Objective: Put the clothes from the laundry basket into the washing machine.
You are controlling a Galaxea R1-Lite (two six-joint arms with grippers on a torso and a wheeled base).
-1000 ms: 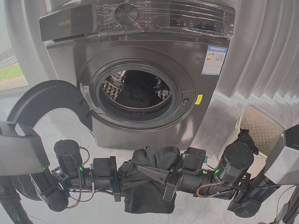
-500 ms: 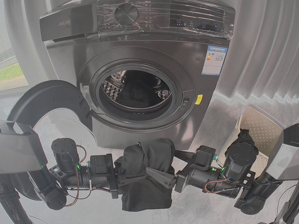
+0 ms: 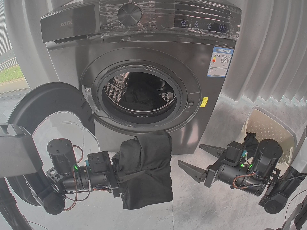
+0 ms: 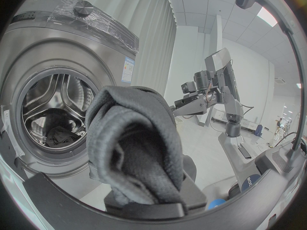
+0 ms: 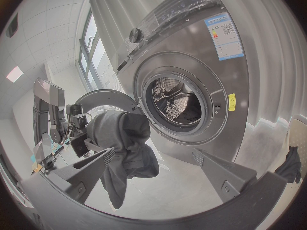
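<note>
Hanging limp before the washer [image 3: 192, 80], the garment [image 3: 147, 166] is gripped by the left claw [image 3: 128, 178]; the right claw [image 3: 189, 154] is held open, empty. Soft and light, the garment is judged best taken at a bunched fold.

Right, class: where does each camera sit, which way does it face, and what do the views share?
Head view: on the head, looking down at the washing machine; both arms show.
Left wrist view: on the left arm, facing the drum past the dark garment in the left gripper.
Right wrist view: on the right arm, facing the drum over the open right gripper.
Shared: dark garment and drum in all.
</note>
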